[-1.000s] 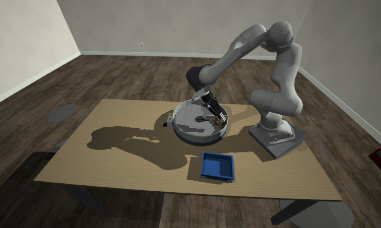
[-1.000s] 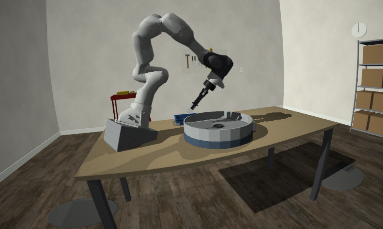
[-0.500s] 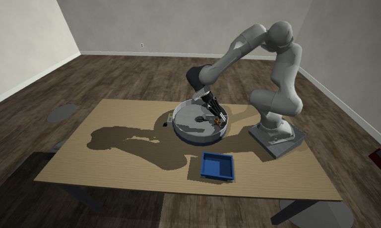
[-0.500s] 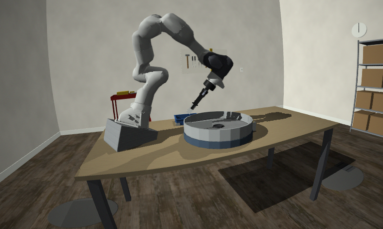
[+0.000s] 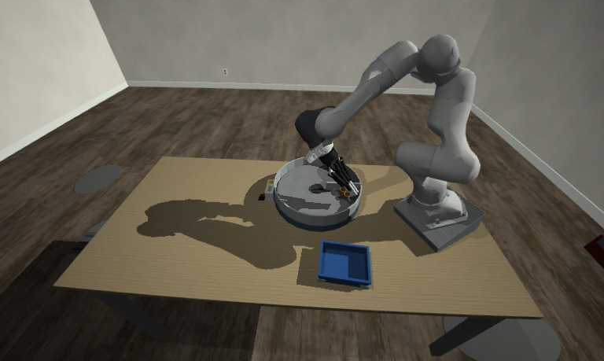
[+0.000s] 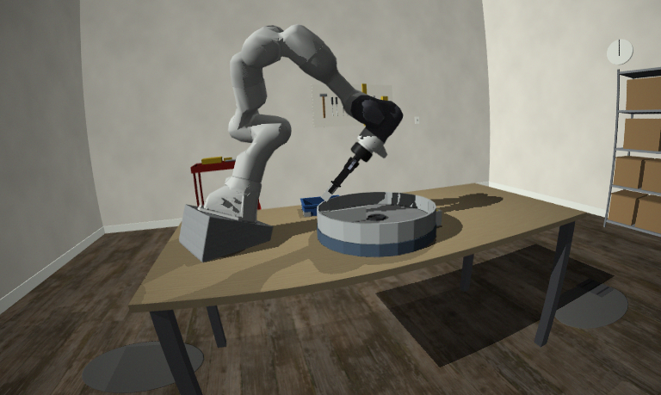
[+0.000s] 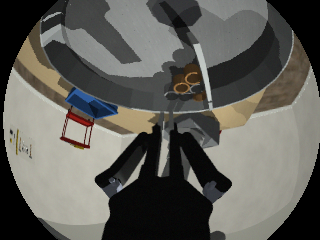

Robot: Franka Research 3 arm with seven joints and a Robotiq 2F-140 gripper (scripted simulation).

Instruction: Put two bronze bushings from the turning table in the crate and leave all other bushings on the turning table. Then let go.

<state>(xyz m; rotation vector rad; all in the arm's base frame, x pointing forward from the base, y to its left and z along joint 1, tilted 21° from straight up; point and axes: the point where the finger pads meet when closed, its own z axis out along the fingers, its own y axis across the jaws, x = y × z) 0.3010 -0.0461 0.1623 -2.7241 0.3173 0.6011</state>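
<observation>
One gripper (image 5: 355,189) (image 6: 327,194) (image 7: 166,118), slightly open, nothing between the fingers. It tilts down into the turning table (image 5: 311,214) (image 6: 375,232) (image 7: 117,94), tips low near the wall on the arm-base side. Contact with the wall or parts: can't tell.

Bronze bushings (image 5: 346,196) (image 7: 181,88) sit in a tight cluster on the turning table, just beside the fingertips. Wrist view shows two ring openings clearly, more bronze around them; exact count unclear. Grey rings (image 7: 172,93) lie right by the bronze ones. A thin straight divider (image 6: 348,216) (image 7: 204,70) stands on the disc, close to the cluster.

Small control box (image 5: 270,193) (image 6: 438,218) is on the outside of the turning table, on the side away from the arm base.

Blue crate (image 5: 344,281) (image 6: 311,206) (image 7: 91,104) sits upright on the wooden table (image 5: 200,272) (image 6: 511,212) (image 7: 240,117), apart from the turning table. No bronze bushing in the crate, so the transfer is not done.

Arm (image 5: 450,103) (image 6: 253,83) arches over from its grey base block (image 5: 476,215) (image 6: 194,230) on the same table. Red cart (image 6: 212,167) (image 7: 80,120) stands beyond the table; shelf rack (image 6: 614,127) with brown boxes by the far wall.
</observation>
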